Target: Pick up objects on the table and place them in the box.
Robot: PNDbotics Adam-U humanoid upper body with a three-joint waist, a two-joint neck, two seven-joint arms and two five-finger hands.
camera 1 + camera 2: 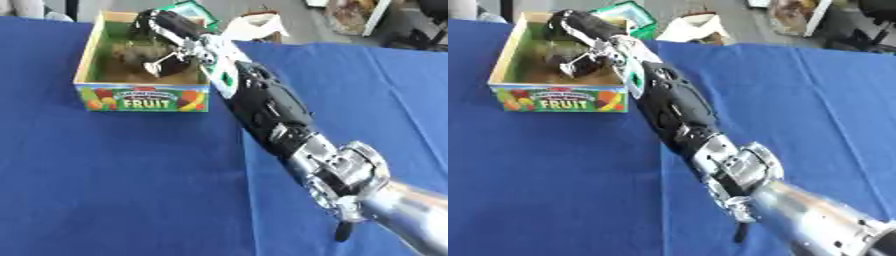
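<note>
Inspecting the scene, we found the right robot hand (166, 52) reaching into the fruit box (140, 97) on the blue surface (131, 185). Whether its fingers held anything, we could not tell; dark shapes lay inside. We judged this the placing step, with release and withdrawal next. No left hand showed.

Location type: indoor demonstration or test area — not a home. Indicators: counter (131, 190) draped in a blue cloth, creased; grey floor beyond its far edge; cluttered items there — a green packet (630, 12) and white material (693, 26); printed FRUIT box (140, 97) as prop.
</note>
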